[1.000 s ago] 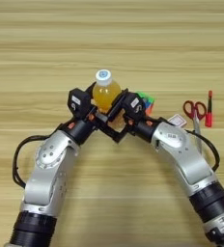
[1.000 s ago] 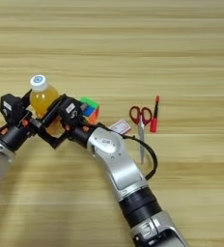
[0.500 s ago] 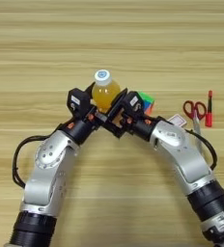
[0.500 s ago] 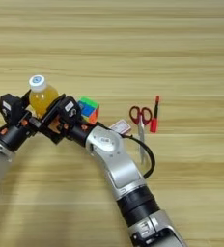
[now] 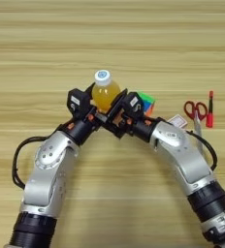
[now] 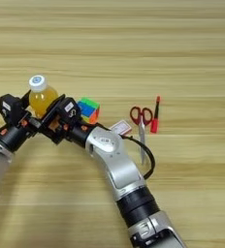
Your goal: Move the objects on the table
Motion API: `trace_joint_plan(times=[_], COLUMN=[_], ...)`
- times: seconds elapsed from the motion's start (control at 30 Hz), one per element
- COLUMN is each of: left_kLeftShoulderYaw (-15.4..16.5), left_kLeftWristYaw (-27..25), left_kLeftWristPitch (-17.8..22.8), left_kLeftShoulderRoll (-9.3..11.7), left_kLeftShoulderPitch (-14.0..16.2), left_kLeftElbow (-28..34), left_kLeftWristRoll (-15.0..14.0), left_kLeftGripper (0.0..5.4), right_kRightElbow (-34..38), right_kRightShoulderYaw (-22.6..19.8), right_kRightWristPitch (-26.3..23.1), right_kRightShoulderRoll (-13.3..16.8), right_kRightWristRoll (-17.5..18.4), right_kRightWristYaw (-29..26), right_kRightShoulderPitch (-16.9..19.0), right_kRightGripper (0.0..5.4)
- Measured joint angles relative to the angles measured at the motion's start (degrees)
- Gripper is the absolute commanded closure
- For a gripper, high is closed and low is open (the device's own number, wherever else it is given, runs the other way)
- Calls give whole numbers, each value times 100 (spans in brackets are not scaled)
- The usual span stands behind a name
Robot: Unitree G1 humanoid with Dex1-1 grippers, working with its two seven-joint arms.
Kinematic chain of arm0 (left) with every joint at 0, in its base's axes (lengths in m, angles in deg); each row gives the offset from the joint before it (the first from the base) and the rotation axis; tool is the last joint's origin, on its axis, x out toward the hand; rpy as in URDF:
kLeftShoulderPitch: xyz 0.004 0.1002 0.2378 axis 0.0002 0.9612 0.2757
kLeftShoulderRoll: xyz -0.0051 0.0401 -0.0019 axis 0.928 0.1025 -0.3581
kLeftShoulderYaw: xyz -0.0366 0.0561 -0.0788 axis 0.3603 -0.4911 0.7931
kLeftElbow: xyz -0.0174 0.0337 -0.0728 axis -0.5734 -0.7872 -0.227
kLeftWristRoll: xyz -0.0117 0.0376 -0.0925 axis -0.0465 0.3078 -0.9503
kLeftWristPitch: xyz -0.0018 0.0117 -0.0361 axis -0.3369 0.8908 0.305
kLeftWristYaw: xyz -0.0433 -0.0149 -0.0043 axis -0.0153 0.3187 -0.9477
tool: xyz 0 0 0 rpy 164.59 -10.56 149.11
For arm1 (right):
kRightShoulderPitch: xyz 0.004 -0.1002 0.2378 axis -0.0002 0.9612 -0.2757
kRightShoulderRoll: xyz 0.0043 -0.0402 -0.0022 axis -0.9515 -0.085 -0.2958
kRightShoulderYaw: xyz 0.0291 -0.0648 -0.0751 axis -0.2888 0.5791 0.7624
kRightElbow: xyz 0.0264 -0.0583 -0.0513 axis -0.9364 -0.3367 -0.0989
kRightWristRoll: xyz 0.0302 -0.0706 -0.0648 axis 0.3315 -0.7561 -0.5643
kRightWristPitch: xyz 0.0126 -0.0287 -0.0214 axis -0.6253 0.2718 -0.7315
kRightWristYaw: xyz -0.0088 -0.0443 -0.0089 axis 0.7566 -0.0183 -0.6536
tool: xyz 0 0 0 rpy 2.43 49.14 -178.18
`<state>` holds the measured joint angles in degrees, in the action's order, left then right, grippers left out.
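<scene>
Light-brown wooden table (image 5: 46, 43) at centre, both grippers, left (image 5: 88, 112) and right (image 5: 115, 112), bracket the clear orange-drink bottle with white cap (image 5: 104, 94), multicoloured puzzle cube (image 5: 147, 102) at three o'clock; fingers partly open, so squeeze evenly, keeping it upright.

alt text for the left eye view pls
Two silver robot arms meet at a clear bottle of orange drink with a white cap, left tool and right tool flanking it on a light wooden table; a multicoloured puzzle cube and red-handled scissors lie right.

Setting type undetermined: only a light wooden plank table (image 5: 46, 43) fills view; red scissors (image 5: 196, 112) lie on it.
</scene>
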<state>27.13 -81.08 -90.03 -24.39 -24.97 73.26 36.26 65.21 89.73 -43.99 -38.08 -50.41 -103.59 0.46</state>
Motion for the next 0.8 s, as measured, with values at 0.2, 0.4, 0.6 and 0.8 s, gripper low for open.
trace_joint_plan(times=[0.2, 0.4, 0.6, 0.8], left_kLeftShoulderYaw=[11, 24, 29, 32], left_kLeftWristYaw=[4, 10, 13, 15], left_kLeftWristPitch=[37, 53, 60, 63], left_kLeftShoulderRoll=[-7, -29, -39, -46], left_kLeftShoulderPitch=[0, 0, 0, -4], left_kLeftElbow=[0, 0, 0, -1], left_kLeftWristRoll=[0, 0, 1, 4], left_kLeftGripper=[193, 193, 193, 193], right_kRightElbow=[0, 0, 0, 0], right_kRightShoulderYaw=[-7, -14, -24, -31], right_kRightWristPitch=[-44, -83, -92, -91], right_kRightShoulderRoll=[-7, -10, -10, -10], right_kRightWristRoll=[0, 0, 0, -1], right_kRightWristYaw=[-4, -16, -29, -34], right_kRightShoulderPitch=[0, -16, -16, -16], right_kRightGripper=[191, 191, 191, 191])
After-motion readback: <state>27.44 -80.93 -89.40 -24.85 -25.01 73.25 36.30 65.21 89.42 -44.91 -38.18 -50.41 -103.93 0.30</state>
